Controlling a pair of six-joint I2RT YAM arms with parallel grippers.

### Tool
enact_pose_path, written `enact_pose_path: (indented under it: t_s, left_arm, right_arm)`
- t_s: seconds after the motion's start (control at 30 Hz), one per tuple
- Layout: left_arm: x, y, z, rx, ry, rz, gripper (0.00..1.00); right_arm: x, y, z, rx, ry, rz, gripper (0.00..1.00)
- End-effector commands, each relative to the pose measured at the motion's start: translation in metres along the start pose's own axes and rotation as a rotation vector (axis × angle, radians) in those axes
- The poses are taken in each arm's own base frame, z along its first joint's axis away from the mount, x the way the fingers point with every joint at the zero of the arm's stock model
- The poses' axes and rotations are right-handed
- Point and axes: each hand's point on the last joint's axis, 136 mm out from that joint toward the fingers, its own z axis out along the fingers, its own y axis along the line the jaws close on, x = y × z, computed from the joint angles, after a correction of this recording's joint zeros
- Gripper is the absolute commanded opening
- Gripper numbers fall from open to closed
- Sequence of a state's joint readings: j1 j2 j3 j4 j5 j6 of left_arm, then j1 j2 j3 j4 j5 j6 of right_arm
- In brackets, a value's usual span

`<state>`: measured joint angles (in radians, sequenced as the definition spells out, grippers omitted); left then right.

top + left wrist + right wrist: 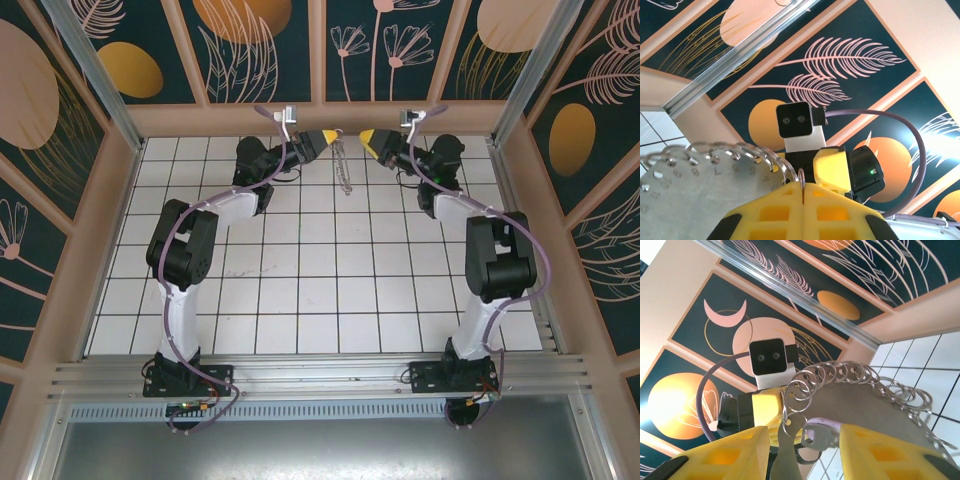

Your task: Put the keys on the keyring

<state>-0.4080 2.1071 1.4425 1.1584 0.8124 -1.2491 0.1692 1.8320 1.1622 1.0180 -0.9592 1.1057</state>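
so the left gripper (803, 189) is pinched shut on the keyring (346, 172), the right gripper (805, 434) has its fingers spread with the 1 lilac key (825, 432) just beyond them right by the rings, can't tell if it's threaded so I'd call it mid-job, both arms raised nose to nose over the table's (300, 290) far end

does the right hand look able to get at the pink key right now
Probably yes: the pink key sits just ahead of the right hand's open fingers, with only the metal rings beside it and nothing blocking the way.
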Motion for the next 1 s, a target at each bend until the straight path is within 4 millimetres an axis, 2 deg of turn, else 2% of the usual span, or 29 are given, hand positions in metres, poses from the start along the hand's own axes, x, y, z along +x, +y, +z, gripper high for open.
enact_pose_path:
  t_s: [0.0, 0.37, 0.53, 0.67, 0.8, 0.87, 0.97]
  left_arm:
    - [-0.007, -0.040, 0.001, 0.098, -0.008, 0.072, 0.00]
    - [-0.004, -0.061, 0.001, 0.149, 0.018, 0.069, 0.00]
    - [-0.001, -0.069, 0.002, 0.162, 0.034, 0.073, 0.00]
    - [0.002, -0.077, 0.003, 0.175, 0.045, 0.079, 0.00]
    - [0.004, -0.090, 0.003, 0.198, 0.059, 0.094, 0.00]
    - [0.005, -0.097, 0.002, 0.209, 0.066, 0.105, 0.00]
    - [0.006, -0.107, 0.001, 0.224, 0.076, 0.128, 0.00]
  right_arm:
    - [0.005, 0.015, 0.000, 0.014, -0.001, -0.097, 0.41]
    - [0.031, 0.012, 0.032, 0.169, 0.090, -0.279, 0.47]
    - [0.034, 0.016, 0.037, 0.176, 0.102, -0.323, 0.46]
    - [0.036, 0.021, 0.033, 0.185, 0.100, -0.355, 0.44]
    - [0.039, 0.030, 0.022, 0.194, 0.084, -0.406, 0.46]
    - [0.045, 0.037, 0.014, 0.189, 0.087, -0.441, 0.50]
    - [0.058, 0.046, -0.003, 0.190, 0.091, -0.497, 0.51]
